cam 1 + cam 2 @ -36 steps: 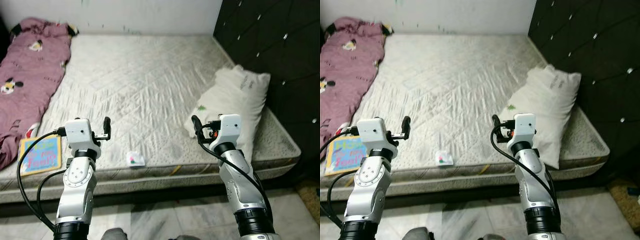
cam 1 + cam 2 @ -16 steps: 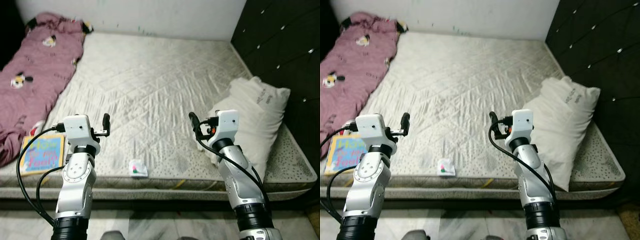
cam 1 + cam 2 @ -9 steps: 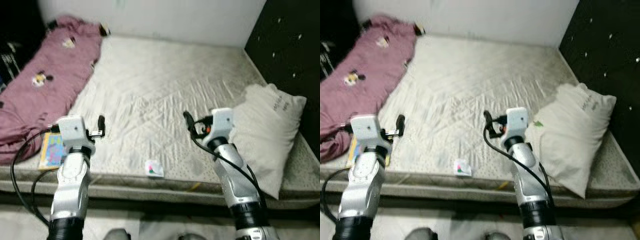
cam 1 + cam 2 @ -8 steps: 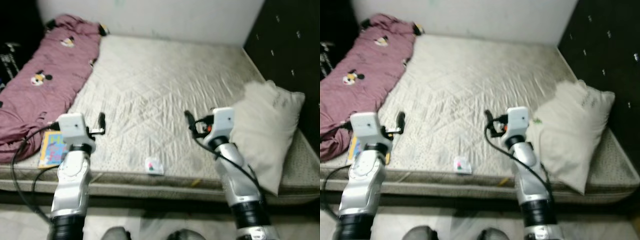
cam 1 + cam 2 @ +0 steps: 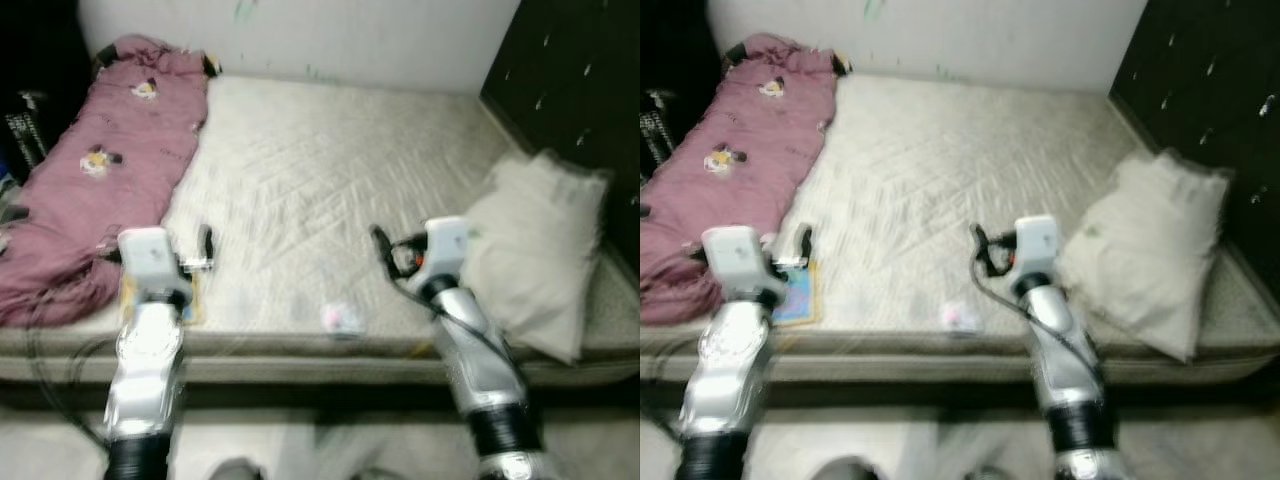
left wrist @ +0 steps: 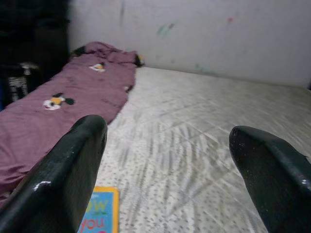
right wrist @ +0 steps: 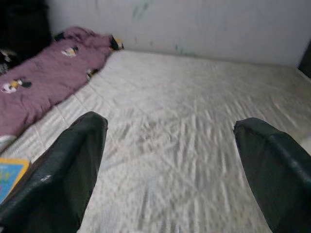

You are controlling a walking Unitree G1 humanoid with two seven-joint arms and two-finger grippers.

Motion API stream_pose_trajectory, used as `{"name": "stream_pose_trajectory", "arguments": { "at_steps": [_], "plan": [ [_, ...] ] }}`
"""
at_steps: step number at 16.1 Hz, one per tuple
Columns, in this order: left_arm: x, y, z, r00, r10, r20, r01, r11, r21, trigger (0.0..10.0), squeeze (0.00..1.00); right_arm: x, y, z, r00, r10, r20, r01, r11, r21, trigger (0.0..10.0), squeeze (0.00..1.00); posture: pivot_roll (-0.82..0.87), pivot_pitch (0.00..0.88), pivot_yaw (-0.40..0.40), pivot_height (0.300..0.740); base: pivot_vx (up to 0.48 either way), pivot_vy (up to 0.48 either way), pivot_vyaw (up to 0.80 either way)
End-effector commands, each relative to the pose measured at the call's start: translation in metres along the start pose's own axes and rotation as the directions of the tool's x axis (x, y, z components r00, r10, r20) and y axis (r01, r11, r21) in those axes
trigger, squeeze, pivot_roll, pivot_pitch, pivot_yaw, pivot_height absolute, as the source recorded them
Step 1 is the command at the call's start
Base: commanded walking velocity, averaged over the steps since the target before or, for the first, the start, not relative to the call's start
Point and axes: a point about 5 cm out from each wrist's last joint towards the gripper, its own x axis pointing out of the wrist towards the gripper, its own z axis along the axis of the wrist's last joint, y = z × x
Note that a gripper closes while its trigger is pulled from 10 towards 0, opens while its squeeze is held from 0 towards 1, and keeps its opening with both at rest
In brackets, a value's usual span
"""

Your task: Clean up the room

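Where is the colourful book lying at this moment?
The colourful book lies on the mattress near its front edge, on the robot's left, beside the purple blanket and just past the left end effector.

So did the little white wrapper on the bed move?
No. The wrapper sits near the mattress front edge, between book and pillow, as before. The camera shifted, not it.
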Motion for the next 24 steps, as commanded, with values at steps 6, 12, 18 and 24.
{"name": "stream_pose_trajectory", "arguments": {
  "at_steps": [6, 12, 18, 24],
  "plan": [
    [0.0008, -0.0039, 0.0027, 0.999, -0.035, 0.022, 0.035, 0.999, -0.013, 10.0, 0.00, 0.0029, -0.0023, 0.0030, 1.000, 0.003, 0.002, -0.003, 1.000, -0.010, 10.0, 0.00, 0.04, 0.000, -0.062, 0.740, 0.214, 0.000, 0.00],
    [0.0013, -0.0046, 0.0030, 0.999, -0.042, 0.023, 0.042, 0.999, -0.018, 10.0, 0.00, 0.0035, -0.0025, 0.0044, 1.000, 0.000, 0.007, 0.000, 1.000, -0.015, 10.0, 0.00, 0.04, 0.000, -0.062, 0.740, 0.366, 0.000, 0.00],
    [0.0019, -0.0038, 0.0023, 0.999, -0.040, 0.014, 0.040, 0.999, -0.018, 10.0, 0.00, 0.0035, -0.0019, 0.0055, 1.000, -0.003, 0.013, 0.003, 1.000, -0.019, 10.0, 0.00, 0.03, 0.000, -0.060, 0.740, 0.351, 0.000, 0.00],
    [0.0044, -0.0010, 0.0017, 1.000, -0.007, -0.022, 0.007, 1.000, 0.011, 10.0, 0.00, 0.0036, -0.0030, 0.0044, 1.000, -0.004, 0.005, 0.004, 1.000, -0.012, 10.0, 0.00, 0.04, 0.000, -0.060, 0.740, 0.000, 0.000, 0.00]
  ]
}}
